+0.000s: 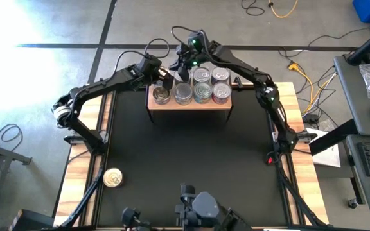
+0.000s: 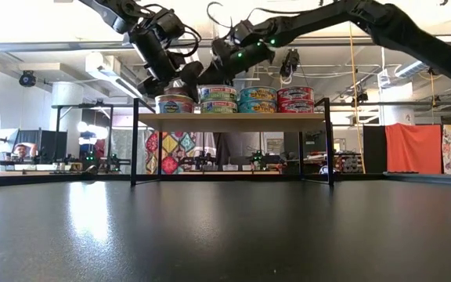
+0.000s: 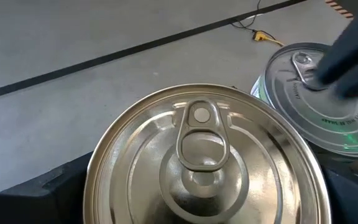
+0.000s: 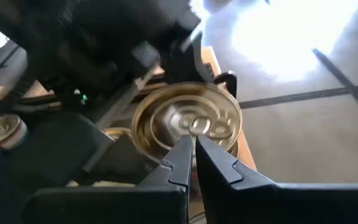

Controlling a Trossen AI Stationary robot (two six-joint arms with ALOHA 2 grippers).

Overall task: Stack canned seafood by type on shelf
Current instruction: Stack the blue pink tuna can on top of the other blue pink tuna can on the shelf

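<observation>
A: What is shown in the upper centre of the overhead frame?

B: The shelf (image 1: 189,106) is seen at the far edge of the black worktop (image 1: 191,160), with tins (image 1: 202,92) set on it in rows. In the low view the tins (image 2: 257,99) are seen stacked two high, with green, blue and red labels.

A: Where are the two arms placed?

B: Both are brought in over the left end of the shelf. The left pincer (image 1: 167,79) is held above the gold tin (image 1: 162,95) at the shelf's left end, and its fingers are spread wide; no contact with the tin can be confirmed. In its wrist view the gold lid (image 3: 204,155) fills the lower centre, and a silver lid (image 3: 322,99) lies at the right.

A: And the right pincer?

B: The right pincer (image 1: 186,69) is seen just beside the left one, over the back row. In its wrist view the fingertips (image 4: 182,158) are pressed together, nothing being gripped, with a gold lid (image 4: 188,121) behind them.

A: Is any tin off the shelf?

B: One gold tin (image 1: 112,178) is left at the lower left of the worktop.
</observation>
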